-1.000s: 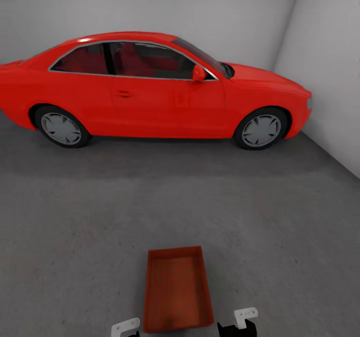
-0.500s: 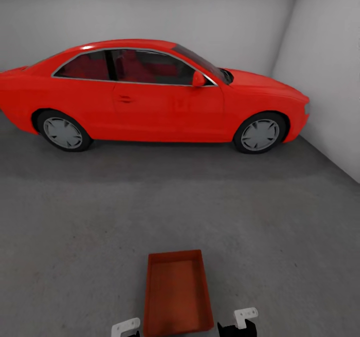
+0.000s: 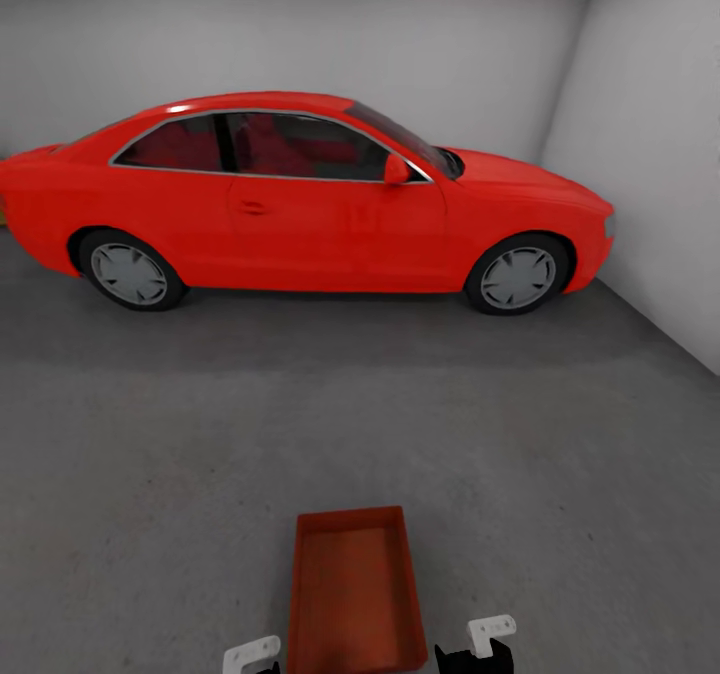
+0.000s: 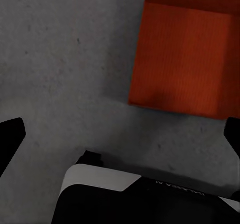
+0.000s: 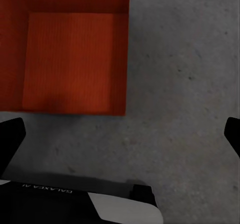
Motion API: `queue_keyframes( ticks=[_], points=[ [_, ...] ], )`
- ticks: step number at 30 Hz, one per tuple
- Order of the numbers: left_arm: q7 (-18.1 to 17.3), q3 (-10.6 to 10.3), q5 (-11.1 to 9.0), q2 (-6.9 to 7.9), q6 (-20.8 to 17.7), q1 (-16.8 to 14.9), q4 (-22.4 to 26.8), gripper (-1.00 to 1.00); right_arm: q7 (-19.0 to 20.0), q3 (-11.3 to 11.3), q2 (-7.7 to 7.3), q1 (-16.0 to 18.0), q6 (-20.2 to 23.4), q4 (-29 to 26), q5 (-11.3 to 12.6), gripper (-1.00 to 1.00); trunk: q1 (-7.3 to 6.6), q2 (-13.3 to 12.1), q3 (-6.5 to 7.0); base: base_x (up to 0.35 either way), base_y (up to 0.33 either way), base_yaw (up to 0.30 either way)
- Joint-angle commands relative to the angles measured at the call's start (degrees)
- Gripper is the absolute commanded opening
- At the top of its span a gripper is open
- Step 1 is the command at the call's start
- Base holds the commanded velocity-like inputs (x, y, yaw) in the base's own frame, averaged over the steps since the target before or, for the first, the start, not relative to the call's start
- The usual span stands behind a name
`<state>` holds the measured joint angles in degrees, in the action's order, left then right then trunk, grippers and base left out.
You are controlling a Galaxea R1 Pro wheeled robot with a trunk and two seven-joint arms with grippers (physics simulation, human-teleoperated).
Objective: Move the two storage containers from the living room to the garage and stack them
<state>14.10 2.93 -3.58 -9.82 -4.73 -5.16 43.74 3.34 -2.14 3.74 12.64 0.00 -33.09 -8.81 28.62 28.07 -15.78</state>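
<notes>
A: Storage container (image 3: 354,590) — where is it?
B: On the garage floor (image 3: 150,454), between the arms, with the red car (image 3: 300,199) parked well beyond.
A: Grippers?
B: Left gripper (image 4: 120,134) spread wide, empty. Right gripper (image 5: 120,134) likewise spread, the container beside both.

The left gripper (image 4: 120,134) and the right gripper (image 5: 120,134) hang low, one on each side of the orange bin (image 3: 353,589), fingers spread wide, holding nothing.
</notes>
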Motion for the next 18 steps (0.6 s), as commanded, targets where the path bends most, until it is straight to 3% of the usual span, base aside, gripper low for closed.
queue_keyframes(
  ticks=[1, 18],
  points=[
    [0.1, 0.1, -0.4, -0.03, -0.3, 0.0, 0.1, 1.0, 0.3, -0.2, 0.04, 0.0, 0.0, 0.0, -0.5, 1.0, -0.2, -0.3, 0.19, 0.0, 0.0, 0.0],
    [0.0, 0.1, -0.4, 0.15, -0.2, 0.0, 0.0, 1.0, 0.3, -0.2, 0.04, 0.0, 0.0, 0.0, -0.5, 1.0, -0.64, -1.1, 2.07, 0.0, 0.0, 0.0]
  ],
)
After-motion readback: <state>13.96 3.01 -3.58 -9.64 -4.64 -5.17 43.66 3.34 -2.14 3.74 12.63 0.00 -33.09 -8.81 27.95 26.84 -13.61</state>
